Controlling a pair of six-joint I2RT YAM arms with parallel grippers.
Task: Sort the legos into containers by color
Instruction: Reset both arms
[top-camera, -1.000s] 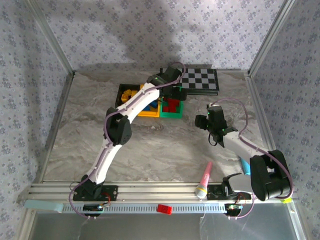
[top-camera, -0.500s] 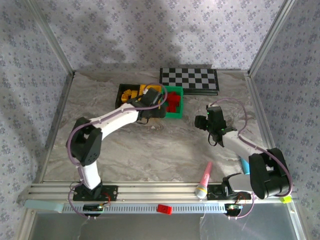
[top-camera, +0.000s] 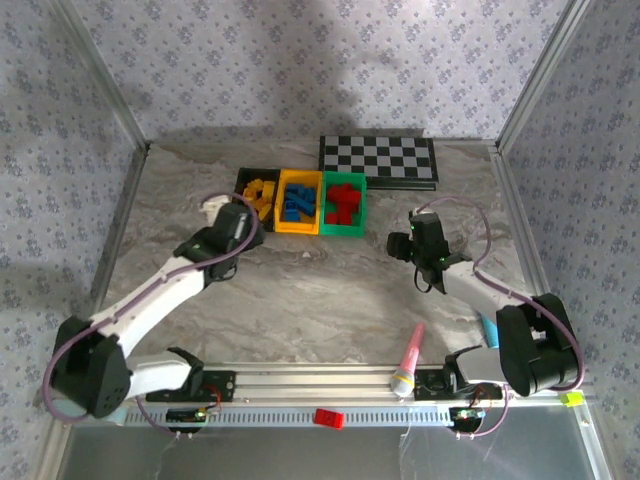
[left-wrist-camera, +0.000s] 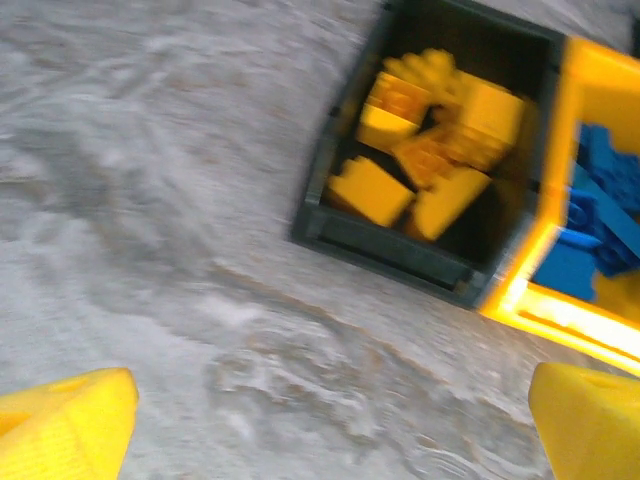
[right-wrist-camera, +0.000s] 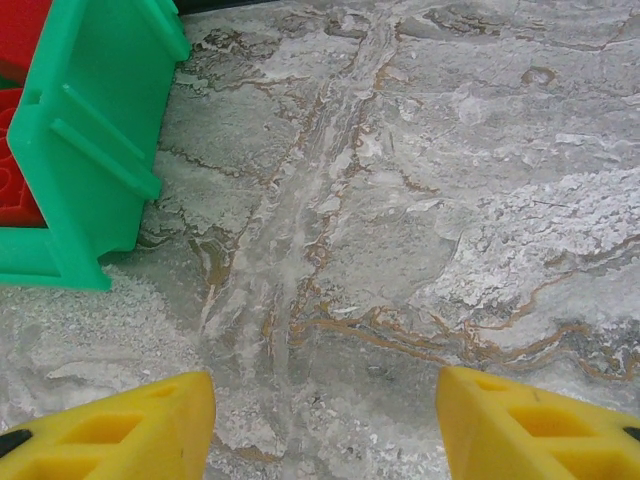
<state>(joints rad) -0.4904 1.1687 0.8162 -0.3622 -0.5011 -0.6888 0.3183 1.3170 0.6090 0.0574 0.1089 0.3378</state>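
Sorting looks nearly done to me: yellows (top-camera: 262, 190), blues (top-camera: 297, 200), reds (top-camera: 342, 200) all binned (one red stray (top-camera: 329, 418) sits on the rail (top-camera: 260, 412)). My left gripper (left-wrist-camera: 330, 425) gapes wide, my right gripper (right-wrist-camera: 325, 420) is partly open, both empty.

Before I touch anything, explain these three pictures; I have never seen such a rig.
These are two robot arms bolted to a marble table. The wide picture looks down from above and behind them; the other two come from cameras on their wrists, with yellow gripper tips at the bottom. The left gripper and the right gripper are both open, holding nothing. At the back stand a black bin with yellow bricks, a yellow bin with blue bricks and a green bin with red bricks. A checkerboard lies just beyond them, a pink marker near the right arm's base.
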